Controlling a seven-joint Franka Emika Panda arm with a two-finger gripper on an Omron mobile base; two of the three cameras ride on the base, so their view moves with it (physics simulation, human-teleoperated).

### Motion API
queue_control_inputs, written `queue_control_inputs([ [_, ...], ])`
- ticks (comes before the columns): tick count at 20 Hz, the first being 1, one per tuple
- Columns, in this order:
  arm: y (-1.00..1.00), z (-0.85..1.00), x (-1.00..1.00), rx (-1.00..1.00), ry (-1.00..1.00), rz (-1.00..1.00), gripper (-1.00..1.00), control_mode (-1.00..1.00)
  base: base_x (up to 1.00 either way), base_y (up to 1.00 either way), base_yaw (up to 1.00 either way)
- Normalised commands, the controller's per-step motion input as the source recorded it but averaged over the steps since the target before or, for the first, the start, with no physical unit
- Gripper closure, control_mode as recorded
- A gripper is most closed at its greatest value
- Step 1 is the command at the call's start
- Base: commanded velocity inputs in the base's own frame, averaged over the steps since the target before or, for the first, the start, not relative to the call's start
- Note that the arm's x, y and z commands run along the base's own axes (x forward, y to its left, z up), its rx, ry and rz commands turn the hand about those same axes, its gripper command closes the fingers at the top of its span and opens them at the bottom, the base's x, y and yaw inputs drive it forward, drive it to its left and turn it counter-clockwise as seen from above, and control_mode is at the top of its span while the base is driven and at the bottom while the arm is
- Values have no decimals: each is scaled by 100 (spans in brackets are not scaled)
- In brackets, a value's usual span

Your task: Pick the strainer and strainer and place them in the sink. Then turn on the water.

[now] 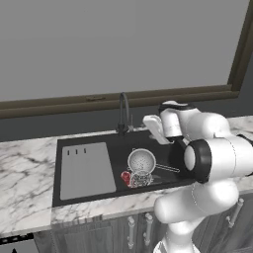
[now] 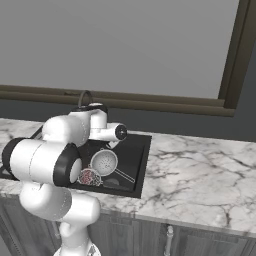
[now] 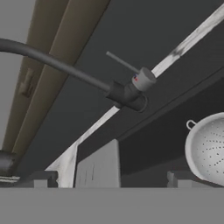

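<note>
Already both strainers lie inside the sink (image 1: pixel 64 148), which suggests the carrying part of the job is done. The deeper strainer (image 1: pixel 142 160) sits near the middle of the black basin, bowl facing up, its thin wire handle stretching toward the right wall. The second strainer (image 1: pixel 140 179) rests just in front of it, touching or nearly so, with something red (image 1: pixel 126 177) tucked against its left side; what that red thing is cannot be made out. A flat grey slotted board (image 1: pixel 88 169) covers the left part of the basin, so the strainers have ended up on the open right half.

The gripper (image 1: pixel 157 129) hangs above the back rim of the sink, its fingers spread wide with nothing between them. From the hand view it is turned toward the faucet (image 3: pixel 127 95), whose short lever (image 3: pixel 124 63) sticks out from the grey cap on the base. No water runs from the spout. My reading is that the arm is lining up to push that lever, which is why the hand sits so close beside the tap instead of over the basin
</note>
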Motion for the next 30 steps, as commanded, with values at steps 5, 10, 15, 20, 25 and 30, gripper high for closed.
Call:
queue_control_inputs([
  [5,1,0,26,0,0,-6,-100,-100,0,0,0],
  [10,1,-1,30,1,0,-4,-100,-100,0,0,0],
  [15,3,-1,26,0,0,-1,-100,-100,0,0,0],
  [20,4,-9,28,0,0,0,-100,-100,0,0,0],
  [25,4,-18,32,0,0,0,-100,-100,0,0,0],
  [30,3,-33,34,0,0,0,-100,-100,0,0,0],
])
